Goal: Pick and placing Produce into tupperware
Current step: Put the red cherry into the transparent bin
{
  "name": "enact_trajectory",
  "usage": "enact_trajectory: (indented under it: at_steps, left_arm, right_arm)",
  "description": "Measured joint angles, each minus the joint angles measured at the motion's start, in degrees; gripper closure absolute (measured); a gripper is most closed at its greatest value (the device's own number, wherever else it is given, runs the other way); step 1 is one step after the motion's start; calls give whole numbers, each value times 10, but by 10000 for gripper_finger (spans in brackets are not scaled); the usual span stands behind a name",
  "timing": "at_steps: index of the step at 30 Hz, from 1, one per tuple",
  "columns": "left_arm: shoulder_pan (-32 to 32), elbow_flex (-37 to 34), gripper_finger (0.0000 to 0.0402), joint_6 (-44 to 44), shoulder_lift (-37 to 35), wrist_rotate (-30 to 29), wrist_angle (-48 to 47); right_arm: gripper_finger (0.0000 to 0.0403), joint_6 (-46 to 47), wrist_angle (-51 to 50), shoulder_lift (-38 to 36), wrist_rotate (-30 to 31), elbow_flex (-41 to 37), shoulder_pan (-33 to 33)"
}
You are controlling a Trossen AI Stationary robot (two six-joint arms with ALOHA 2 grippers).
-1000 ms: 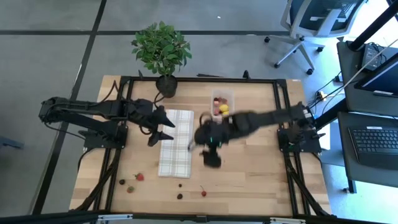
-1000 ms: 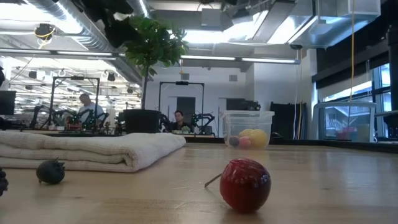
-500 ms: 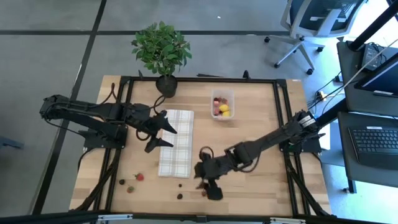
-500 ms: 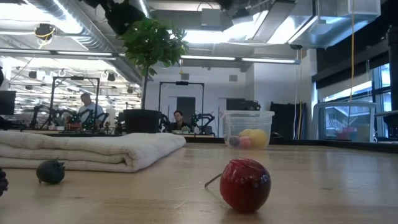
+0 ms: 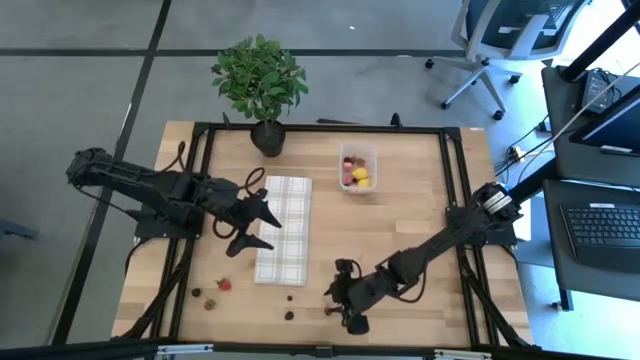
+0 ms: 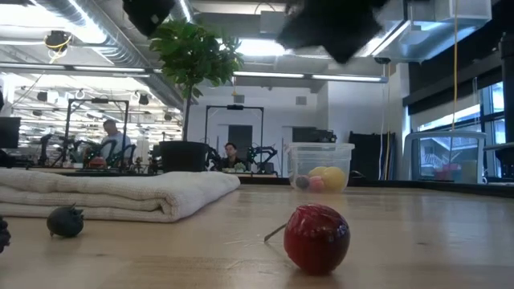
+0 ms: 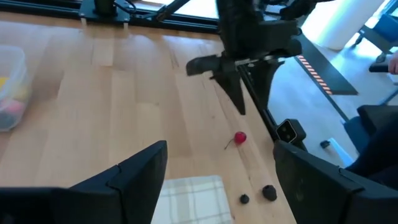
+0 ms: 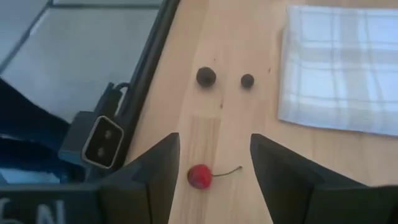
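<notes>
Red cherry (image 5: 327,310) low in the overhead frame, bottom centre, bare on the wood between the spread fingers of the right gripper (image 5: 343,308), untouched. Tupperware (image 5: 357,168) upper centre, some produce inside. Left gripper (image 5: 262,231) spread wide over the checked cloth (image 5: 283,228), centre-left.

Wooden table (image 5: 400,230) carries checked cloth (image 5: 283,228), tupperware (image 5: 357,169), scattered produce (image 5: 327,311).

High view looks straight down on the whole table (image 5: 400,215); low view sits at tabletop level, close behind the red cherry (image 6: 318,236) — both wrist views share it.
</notes>
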Motion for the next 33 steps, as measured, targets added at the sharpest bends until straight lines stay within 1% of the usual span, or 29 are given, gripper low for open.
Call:
enact_trajectory:
  at_steps: [4, 9, 14, 16, 19, 22, 26, 33]
  left_arm:
    - [-20, 0, 117, -1, 0, -29, 0]
    - [-37, 0, 117, -1, 0, -55, 0]
    - [-46, 0, 117, -1, 0, -63, -1]
    - [-46, 0, 117, -3, 0, -63, -1]
    - [-46, 0, 117, -14, 0, -64, -1]
    - [-46, 0, 117, -14, 0, -64, -2]
    - [-46, 0, 117, -15, 0, -65, -2]
    - [-45, 0, 117, -16, 0, -65, -3]
  right_arm:
    - [205, 10, 108, 0, 0, -52, 1]
    - [205, -4, 154, 24, -2, -72, 11]
    - [205, -6, 157, 81, -3, -42, 19]
    - [205, -22, 156, 101, -3, -27, 23]
    - [205, -45, 157, 126, -3, -7, 24]
    - [205, -46, 157, 146, -3, 5, 24]
    - [205, -44, 152, 165, -3, 2, 24]
    - [205, -35, 153, 167, 0, -7, 24]
